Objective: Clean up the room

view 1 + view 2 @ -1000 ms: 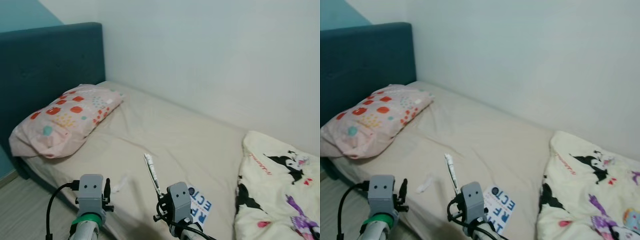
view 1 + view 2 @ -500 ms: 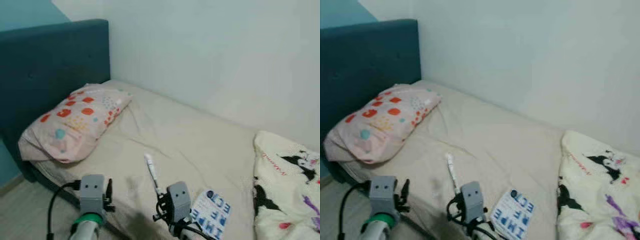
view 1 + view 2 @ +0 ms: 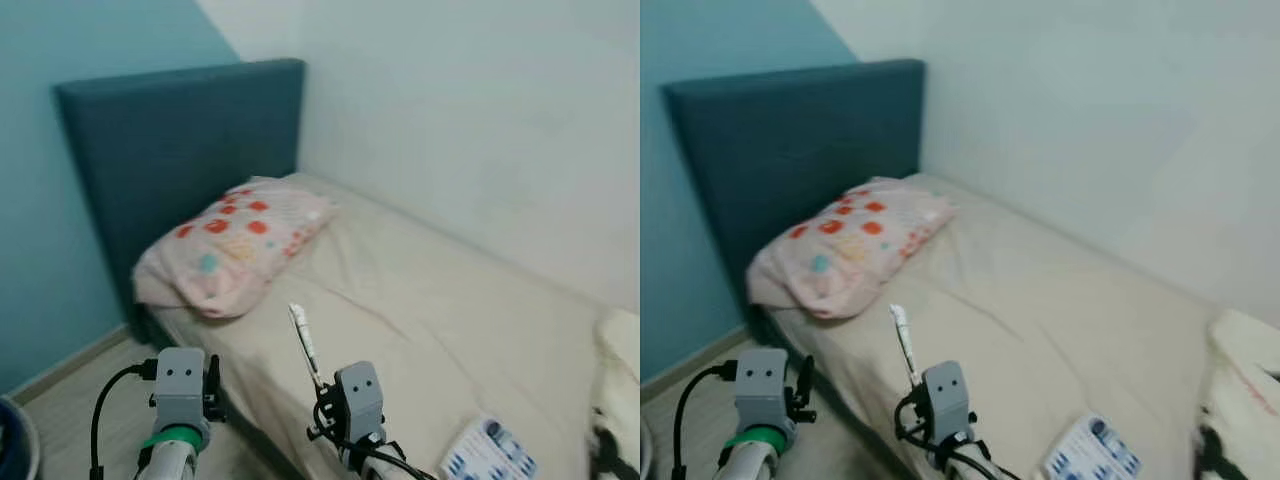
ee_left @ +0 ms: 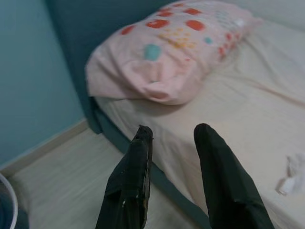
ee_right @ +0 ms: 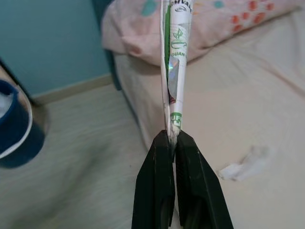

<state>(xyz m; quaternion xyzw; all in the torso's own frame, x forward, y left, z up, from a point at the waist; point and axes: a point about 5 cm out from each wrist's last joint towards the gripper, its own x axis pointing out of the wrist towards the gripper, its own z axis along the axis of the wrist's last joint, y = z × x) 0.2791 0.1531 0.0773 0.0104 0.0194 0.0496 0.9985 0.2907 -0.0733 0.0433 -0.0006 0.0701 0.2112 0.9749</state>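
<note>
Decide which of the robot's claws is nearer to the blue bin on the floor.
Left. The left claw hangs over the floor beside the blue bin; the right claw, gripping a tube, hovers farther off at the bed edge.

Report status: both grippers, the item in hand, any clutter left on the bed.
Right gripper shut on flattened tube. Left gripper open, empty, by bed edge. Crumpled tissue and printed pack on bed. Blue bin on floor.

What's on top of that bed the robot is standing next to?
On the bed lie a spotted pink pillow against the headboard, a blue-printed booklet, a crumpled white scrap and the edge of a blanket. What lies beneath the pillow and blanket is covered.
</note>
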